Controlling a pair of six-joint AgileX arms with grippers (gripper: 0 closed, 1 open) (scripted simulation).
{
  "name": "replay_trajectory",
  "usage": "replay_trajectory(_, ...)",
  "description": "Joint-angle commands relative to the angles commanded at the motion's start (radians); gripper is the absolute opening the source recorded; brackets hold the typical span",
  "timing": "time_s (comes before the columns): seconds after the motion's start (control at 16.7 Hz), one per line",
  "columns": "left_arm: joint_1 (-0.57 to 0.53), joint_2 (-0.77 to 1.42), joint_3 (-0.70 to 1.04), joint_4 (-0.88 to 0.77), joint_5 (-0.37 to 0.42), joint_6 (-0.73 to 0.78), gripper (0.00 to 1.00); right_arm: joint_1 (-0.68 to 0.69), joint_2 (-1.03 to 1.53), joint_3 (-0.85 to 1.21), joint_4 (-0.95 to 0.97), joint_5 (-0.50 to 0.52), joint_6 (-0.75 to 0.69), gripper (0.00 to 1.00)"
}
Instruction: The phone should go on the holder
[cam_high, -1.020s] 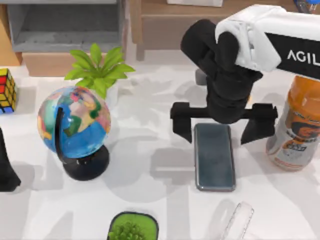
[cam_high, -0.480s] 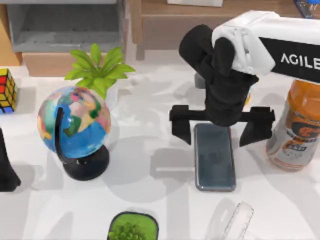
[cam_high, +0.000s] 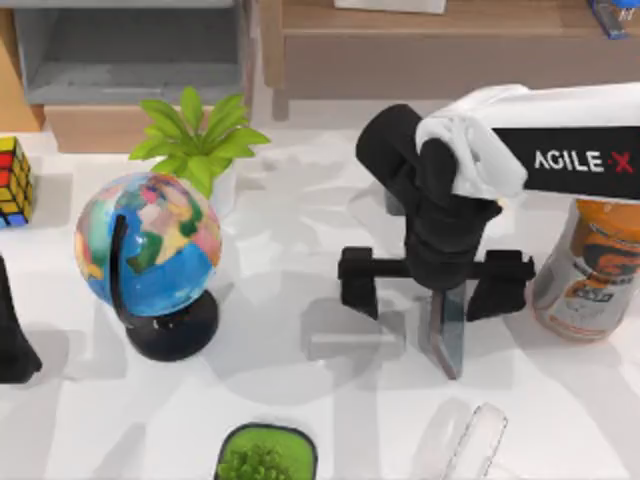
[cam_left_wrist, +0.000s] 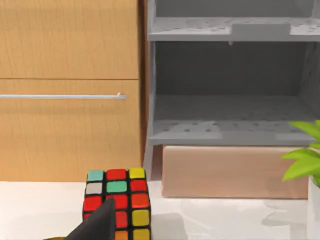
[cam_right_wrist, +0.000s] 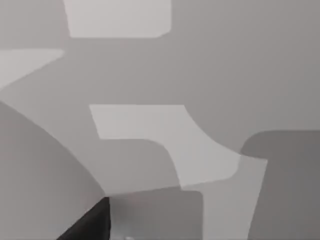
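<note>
Tipped up since a second ago, the phone (cam_high: 447, 325) no longer lies flat on the table (cam_high: 300, 400) — it stands tipped on its edge beneath the right gripper (cam_high: 437, 285), whether the fingers pinch it I cannot tell. That suggests the pickup is still under way, with carrying to the clear holder (cam_high: 468, 440) near the front edge only after it. Far left, the left gripper (cam_high: 10, 340) stays parked.
</note>
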Motion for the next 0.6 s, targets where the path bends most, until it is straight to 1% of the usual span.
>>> replay_trajectory(0.24,0.0,0.0,0.0,0.0,0.0,0.0,1.0,-0.003,0.002,-0.003,0.005,0.0,-0.003,1.0)
replay_trajectory(0.6,0.0,0.0,0.0,0.0,0.0,0.0,1.0,-0.003,0.002,-0.003,0.005,0.0,-0.003,0.55)
